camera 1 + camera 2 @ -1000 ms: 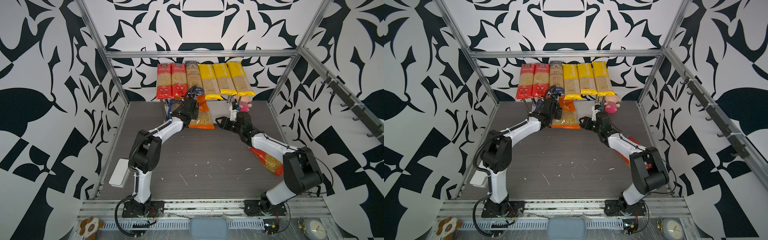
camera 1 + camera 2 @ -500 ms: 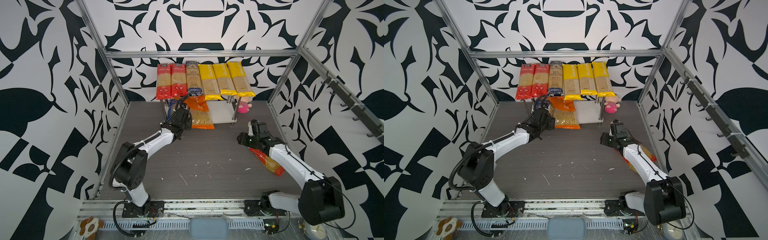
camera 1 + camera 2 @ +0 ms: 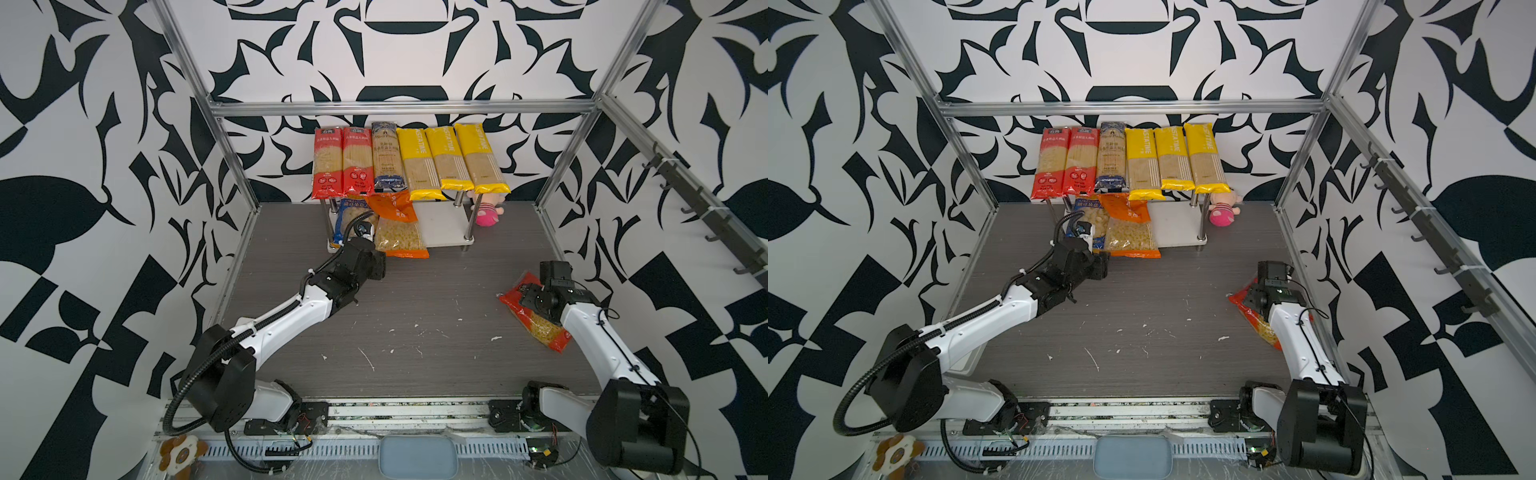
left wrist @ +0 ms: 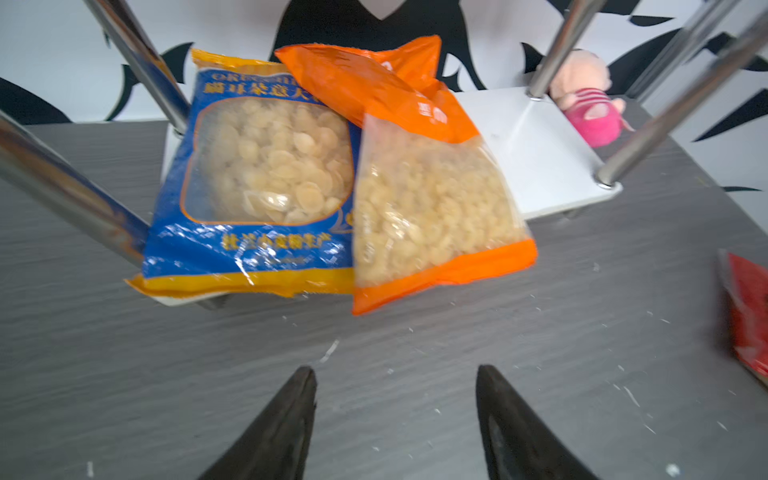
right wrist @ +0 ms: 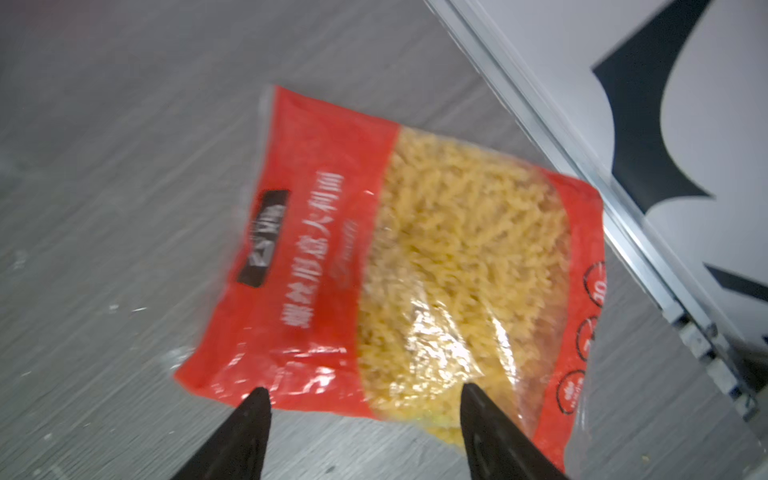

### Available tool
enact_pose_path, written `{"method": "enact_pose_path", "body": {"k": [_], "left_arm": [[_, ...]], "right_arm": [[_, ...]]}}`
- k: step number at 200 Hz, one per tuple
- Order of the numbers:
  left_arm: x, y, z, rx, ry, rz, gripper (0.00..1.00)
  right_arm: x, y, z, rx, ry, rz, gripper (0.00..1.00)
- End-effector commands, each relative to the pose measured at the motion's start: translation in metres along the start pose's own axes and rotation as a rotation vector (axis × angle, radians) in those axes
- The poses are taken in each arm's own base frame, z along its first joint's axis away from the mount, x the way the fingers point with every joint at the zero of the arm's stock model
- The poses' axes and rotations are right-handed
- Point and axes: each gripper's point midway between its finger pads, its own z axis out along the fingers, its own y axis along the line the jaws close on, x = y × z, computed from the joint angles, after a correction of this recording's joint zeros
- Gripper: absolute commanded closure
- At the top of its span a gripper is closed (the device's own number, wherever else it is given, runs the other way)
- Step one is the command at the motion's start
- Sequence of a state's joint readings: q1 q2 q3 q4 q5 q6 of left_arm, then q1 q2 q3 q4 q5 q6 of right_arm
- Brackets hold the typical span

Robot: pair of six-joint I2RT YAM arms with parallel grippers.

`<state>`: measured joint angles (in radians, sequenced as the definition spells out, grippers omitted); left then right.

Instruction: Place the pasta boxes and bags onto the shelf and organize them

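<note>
The shelf (image 3: pixel 446 232) stands at the back of the table. Its top board holds two red spaghetti packs (image 3: pixel 328 162), a dark blue one (image 3: pixel 386 158) and three yellow ones (image 3: pixel 449 158), side by side. On the lower board lie a blue bag (image 4: pixel 257 174) and an orange bag (image 4: pixel 432 195) that overlaps it and sticks out over the front edge. My left gripper (image 4: pixel 395 370) is open and empty, a short way in front of these bags. A red bag (image 5: pixel 395 257) lies flat on the table at the right. My right gripper (image 5: pixel 365 388) hangs open just over its near edge.
A pink plush doll (image 3: pixel 488 212) sits by the shelf's right rear post. The aluminium frame rail (image 5: pixel 582 174) runs close along the red bag's far side. The right half of the lower board (image 4: pixel 536 153) is bare. White crumbs dot the grey table.
Both arms have drawn back from the shelf. The left one retreated toward the front left, leaving the orange bag on the lower board. The right one swung over to the red bag, its jaws widening.
</note>
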<state>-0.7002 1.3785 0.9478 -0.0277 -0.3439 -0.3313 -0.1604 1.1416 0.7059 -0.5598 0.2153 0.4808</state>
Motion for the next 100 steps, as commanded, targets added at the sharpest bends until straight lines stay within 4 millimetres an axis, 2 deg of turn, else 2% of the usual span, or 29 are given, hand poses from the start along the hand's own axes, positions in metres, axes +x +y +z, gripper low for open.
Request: {"method": "enact_pose_path", "body": {"k": [1, 24, 45, 78, 100], "left_arm": [[0.011, -0.011, -0.011, 0.021, -0.003, -0.04, 0.35], [0.018, -0.017, -0.018, 0.038, 0.0, -0.052, 0.35], [0.023, -0.02, -0.02, 0.045, 0.004, -0.06, 0.35], [0.028, -0.024, -0.02, 0.058, 0.012, -0.074, 0.35], [0.032, -0.033, -0.019, 0.075, 0.021, -0.075, 0.36]], "right_arm": [[0.009, 0.007, 0.01, -0.048, 0.035, 0.037, 0.27], [0.024, 0.013, 0.016, -0.096, 0.083, 0.047, 0.3], [0.041, 0.027, 0.018, -0.187, 0.136, 0.089, 0.34], [0.069, 0.058, 0.015, -0.277, 0.166, 0.094, 0.36], [0.09, 0.085, 0.011, -0.32, 0.186, 0.081, 0.37]]}}
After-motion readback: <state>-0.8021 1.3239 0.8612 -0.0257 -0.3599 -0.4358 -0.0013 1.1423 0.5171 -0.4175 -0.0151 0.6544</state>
